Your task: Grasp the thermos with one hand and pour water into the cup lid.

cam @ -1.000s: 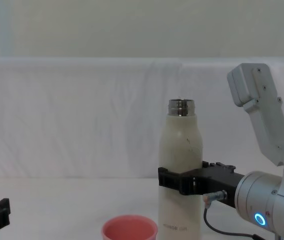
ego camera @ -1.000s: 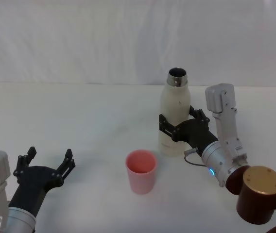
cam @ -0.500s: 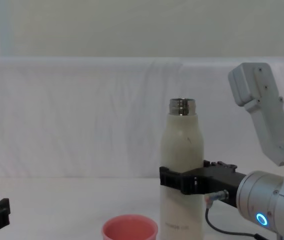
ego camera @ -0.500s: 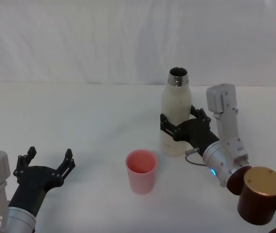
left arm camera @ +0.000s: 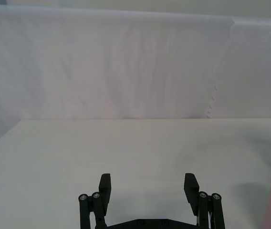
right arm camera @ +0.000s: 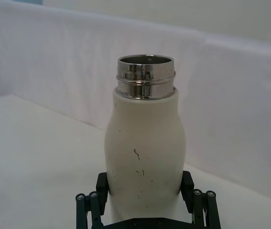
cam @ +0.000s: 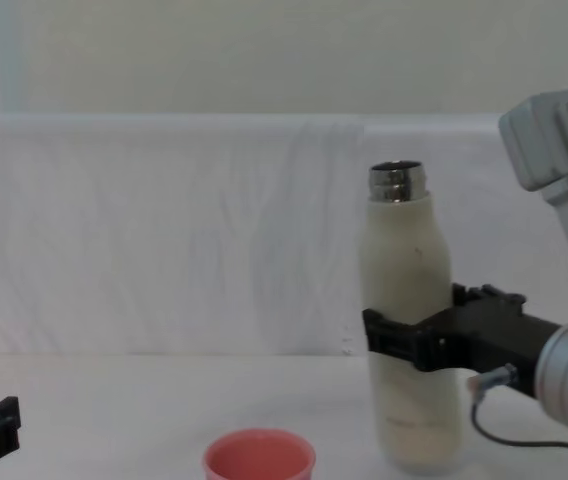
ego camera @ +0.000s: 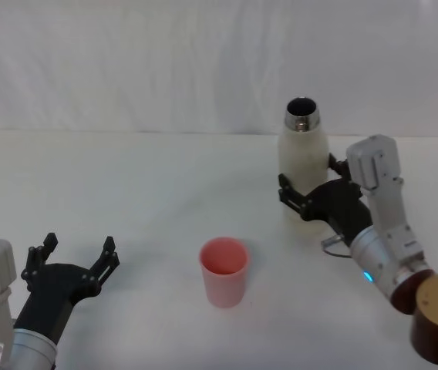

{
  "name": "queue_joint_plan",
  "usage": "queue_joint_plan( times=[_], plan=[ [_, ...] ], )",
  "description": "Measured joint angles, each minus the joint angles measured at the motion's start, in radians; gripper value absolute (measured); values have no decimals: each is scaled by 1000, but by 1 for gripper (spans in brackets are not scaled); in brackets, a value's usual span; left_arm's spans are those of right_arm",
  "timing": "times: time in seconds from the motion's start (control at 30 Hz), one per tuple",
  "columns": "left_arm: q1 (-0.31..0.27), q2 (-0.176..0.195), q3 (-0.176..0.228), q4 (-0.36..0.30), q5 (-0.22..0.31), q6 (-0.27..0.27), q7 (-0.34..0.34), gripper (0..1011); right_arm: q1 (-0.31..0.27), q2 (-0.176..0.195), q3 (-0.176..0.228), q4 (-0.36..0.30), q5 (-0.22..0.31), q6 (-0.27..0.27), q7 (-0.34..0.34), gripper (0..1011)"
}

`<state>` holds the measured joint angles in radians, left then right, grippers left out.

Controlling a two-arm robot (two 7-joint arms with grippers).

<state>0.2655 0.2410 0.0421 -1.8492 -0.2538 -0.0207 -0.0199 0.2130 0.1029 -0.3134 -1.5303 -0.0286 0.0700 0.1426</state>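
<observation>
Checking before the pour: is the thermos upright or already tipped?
Upright. The thermos stands vertical in the right gripper, its open steel neck pointing up, not leaning toward the cup lid.

A white table (ego camera: 142,185) spreads across the scene from the near edge to the far side. Behind its far edge hangs a white cloth backdrop (ego camera: 165,62) (faintly creased, with a vertical fold showing toward the right in the left wrist view), running the full width from left to right. Above the cloth, a pale wall (cam: 264,50) shows.
</observation>
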Motion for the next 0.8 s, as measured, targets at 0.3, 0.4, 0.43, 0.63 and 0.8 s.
queue_joint_plan(
  times=[0.3,0.4,0.43,0.63,0.8],
  plan=[
    [0,0,0,0,0,0,0,1001,-41,77,1,-78,-105,-32,0,946],
    [0,0,0,0,0,0,0,1001,-55,106,2,-101,-145,-42,8,946],
    [0,0,0,0,0,0,0,1001,-57,113,2,-105,-154,-44,11,946],
    [0,0,0,0,0,0,0,1001,-73,155,-11,-126,-223,-67,27,946],
    [0,0,0,0,0,0,0,1001,-81,177,-25,-137,-268,-80,36,946]
  ],
)
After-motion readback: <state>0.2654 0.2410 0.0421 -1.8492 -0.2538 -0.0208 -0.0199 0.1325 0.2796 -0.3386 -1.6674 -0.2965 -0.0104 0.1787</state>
